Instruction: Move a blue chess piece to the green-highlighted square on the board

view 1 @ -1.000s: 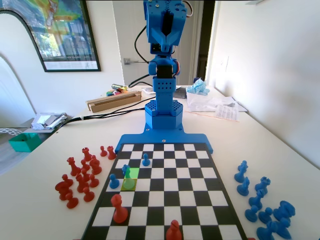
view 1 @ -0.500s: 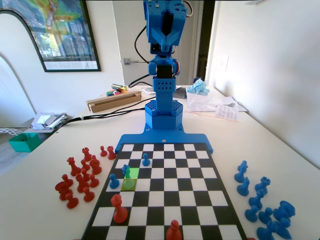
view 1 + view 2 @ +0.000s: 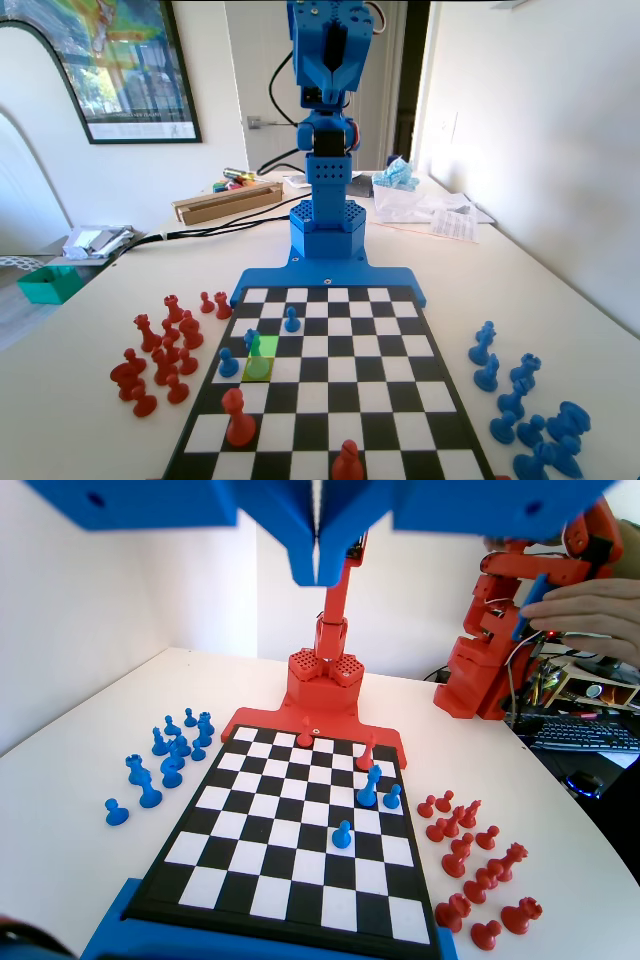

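In the fixed view the slim blue chess piece [image 3: 252, 341] stands upright on the yellow-green square next to the green-highlighted square [image 3: 266, 346] of the board [image 3: 330, 400]. In the wrist view the same blue chess piece [image 3: 369, 785] stands right of the middle of the board [image 3: 290, 830]. My gripper [image 3: 318, 565] hangs high at the far end of the board, well away from the piece. Its jaws are pressed together, shut on nothing. The blue arm [image 3: 327, 60] stands folded upright over its base.
A paler yellow-green square [image 3: 258, 367] adjoins the green one. Blue pawns [image 3: 228, 362] [image 3: 291, 319] stand close by, and two red pieces [image 3: 238, 419] [image 3: 347, 462] stand at the board's near end. Red pieces [image 3: 160, 350] cluster off the left rim, blue ones [image 3: 520, 400] off the right.
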`<state>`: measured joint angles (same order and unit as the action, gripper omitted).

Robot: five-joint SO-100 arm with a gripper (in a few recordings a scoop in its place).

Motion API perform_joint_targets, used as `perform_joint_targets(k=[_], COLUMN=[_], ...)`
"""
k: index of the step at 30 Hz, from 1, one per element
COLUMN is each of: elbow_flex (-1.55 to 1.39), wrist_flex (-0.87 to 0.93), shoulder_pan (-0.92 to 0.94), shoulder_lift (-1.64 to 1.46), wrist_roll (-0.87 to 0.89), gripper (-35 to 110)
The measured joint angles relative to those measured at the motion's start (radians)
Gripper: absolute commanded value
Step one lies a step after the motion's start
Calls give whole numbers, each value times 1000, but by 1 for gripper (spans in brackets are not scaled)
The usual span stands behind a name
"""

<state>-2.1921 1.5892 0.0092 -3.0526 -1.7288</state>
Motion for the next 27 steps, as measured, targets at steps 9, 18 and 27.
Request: perform_joint_targets(k=[9,18,27], elbow_flex=[54,268,307], wrist_flex=[0,-5,-146], shoulder_pan=[-3,43,146], shoulder_lift=[114,486,782], wrist_roll=[40,104,229], gripper=[1,1,1])
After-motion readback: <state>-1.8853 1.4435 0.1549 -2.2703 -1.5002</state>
